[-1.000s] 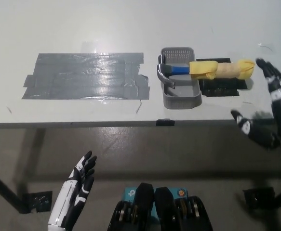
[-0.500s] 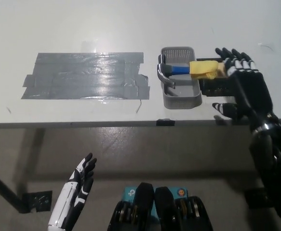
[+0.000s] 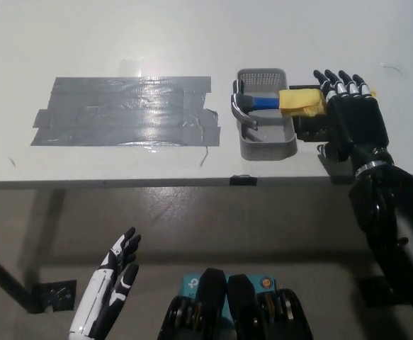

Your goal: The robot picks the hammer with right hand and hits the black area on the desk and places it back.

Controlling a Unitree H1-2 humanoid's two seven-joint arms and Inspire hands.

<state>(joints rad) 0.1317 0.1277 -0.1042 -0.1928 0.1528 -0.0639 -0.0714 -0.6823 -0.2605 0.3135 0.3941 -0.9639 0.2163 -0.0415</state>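
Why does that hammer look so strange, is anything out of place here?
The hammer lies across a small grey basket, its yellow-wrapped handle sticking out over the rim. The grey tape patch is wrinkled, with loose edges. The right robot hand is spread over the handle; the left robot hand rests low.

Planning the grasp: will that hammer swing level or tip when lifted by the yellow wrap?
Likely head-heavy: the hammer has a metal claw head in the grey tray, so it may dip. The yellow wrap looks soft, probably grippy. The right hand lies open over it.
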